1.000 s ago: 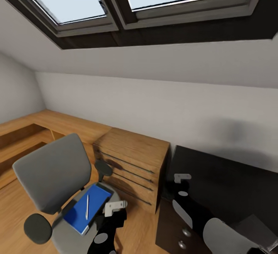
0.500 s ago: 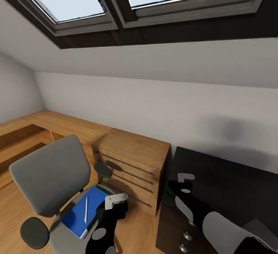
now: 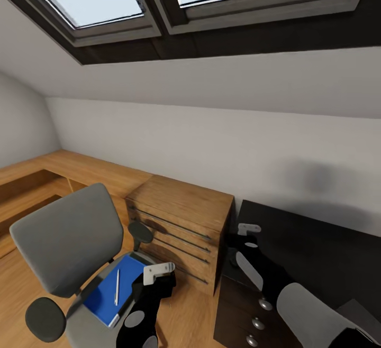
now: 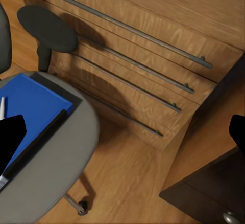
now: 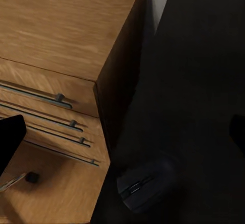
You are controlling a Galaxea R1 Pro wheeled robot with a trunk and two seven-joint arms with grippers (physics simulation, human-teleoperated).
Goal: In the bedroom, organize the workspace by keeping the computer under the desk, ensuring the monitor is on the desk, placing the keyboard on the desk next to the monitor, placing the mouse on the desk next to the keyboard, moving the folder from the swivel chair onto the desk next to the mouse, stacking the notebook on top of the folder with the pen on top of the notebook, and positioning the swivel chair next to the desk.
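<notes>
So here's my head view, biggest stuff first. The desk (image 3: pixel 317 242) is the black slab over at about 4 o'clock, with its dark drawer unit and round silver knobs (image 3: pixel 258 322) down at 5. Right beside it, dead centre, sits a light wooden drawer chest (image 3: pixel 182 221) with long thin bar handles. The swivel chair (image 3: pixel 63 242) is at 8 o'clock, grey back facing me side-on, black armrests, standing on the wooden floor (image 3: pixel 196 316) just left of the chest and not next to the desk.

On the chair seat lies the blue folder (image 3: pixel 108 291), and the white pen (image 3: pixel 117 286) rests on top of it, roughly lengthwise. My left wrist camera catches a dark strip along the folder's edge, could be the notebook, I honestly can't tell.

The mouse (image 5: pixel 145 183) is on the desk top near the edge that meets the chest, seen from my right wrist camera.

My left gripper (image 3: pixel 159 273) hovers over the seat right by the folder's near edge, fingers spread wide, nothing between them. My right gripper (image 3: pixel 248 231) hangs over the desk corner above the mouse, also wide open and empty.
</notes>
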